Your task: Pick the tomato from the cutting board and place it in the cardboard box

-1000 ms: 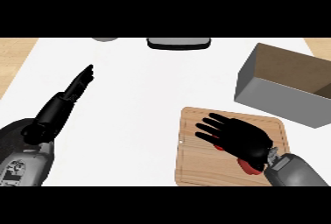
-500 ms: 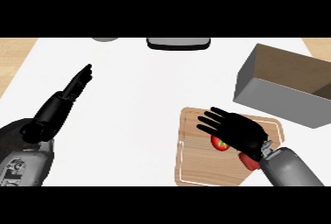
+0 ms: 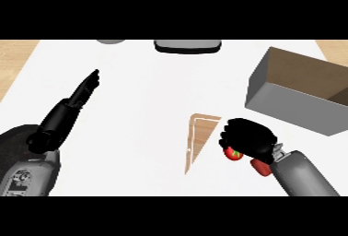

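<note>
R hand (image 3: pixel 249 137): below the cardboard box (image 3: pixel 296 102) & a bit to its left, near its front wall, not touching. Fingers curled down round the tomato, back of hand facing up; grey forearm runs off to the lower right.
Tomato (image 3: pixel 234 155): in R hand's grasp, partly hidden. Red w/ a green spot shows under the fingers, another red bit by the wrist. Outside the box, below its near-left corner. Can't tell if it's touching the worktop.
Cutting board (image 3: pixel 202 136): only a thin wood wedge shows, wide end toward the box side, tapering downward. Lies left of the box & lower, just left of R hand; tomato is apart from this visible part.
Cardboard box: open top, grey outside, brown inside, nothing seen in the part that shows; right side cut by the frame edge.
L hand (image 3: pixel 87 87): far left of the box, well apart. Fingers straight & together, pointing up-right; holds nothing, resting.
Worktop (image 3: pixel 149 92): white, carries box & board.
Other: dark grey item (image 3: pixel 188 46) up-left of the box at the far edge; grey round item (image 3: pixel 110 41) further left, cut off.
</note>
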`<state>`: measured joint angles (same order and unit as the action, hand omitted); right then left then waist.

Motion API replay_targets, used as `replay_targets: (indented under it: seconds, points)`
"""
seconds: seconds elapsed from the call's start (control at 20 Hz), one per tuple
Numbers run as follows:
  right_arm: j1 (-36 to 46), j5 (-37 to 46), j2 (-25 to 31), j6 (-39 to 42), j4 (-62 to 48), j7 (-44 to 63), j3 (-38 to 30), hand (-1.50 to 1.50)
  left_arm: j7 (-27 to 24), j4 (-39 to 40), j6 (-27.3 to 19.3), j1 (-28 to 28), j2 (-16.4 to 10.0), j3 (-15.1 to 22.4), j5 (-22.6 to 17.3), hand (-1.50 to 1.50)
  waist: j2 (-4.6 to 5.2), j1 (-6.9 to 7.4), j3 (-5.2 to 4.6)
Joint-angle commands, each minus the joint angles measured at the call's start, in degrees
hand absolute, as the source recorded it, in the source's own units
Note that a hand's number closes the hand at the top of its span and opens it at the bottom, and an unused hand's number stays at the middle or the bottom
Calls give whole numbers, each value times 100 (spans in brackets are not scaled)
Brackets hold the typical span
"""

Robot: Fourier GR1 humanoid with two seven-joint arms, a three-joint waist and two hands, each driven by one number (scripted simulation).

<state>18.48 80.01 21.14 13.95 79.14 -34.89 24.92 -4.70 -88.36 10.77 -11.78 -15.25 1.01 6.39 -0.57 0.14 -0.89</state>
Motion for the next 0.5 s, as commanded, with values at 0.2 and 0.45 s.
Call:
replay_targets:
  seconds: [0.2,0.45]
  points:
    - [-341,-49,-288,-1194,-171,-492,-69,150,-49,-28,114,117,-37,-112,13,0,59,-10,90]
    - [-665,-415,-996,-150,262,150,-111,150,63,-51,243,8,-141,-265,-142,0,43,-62,86]
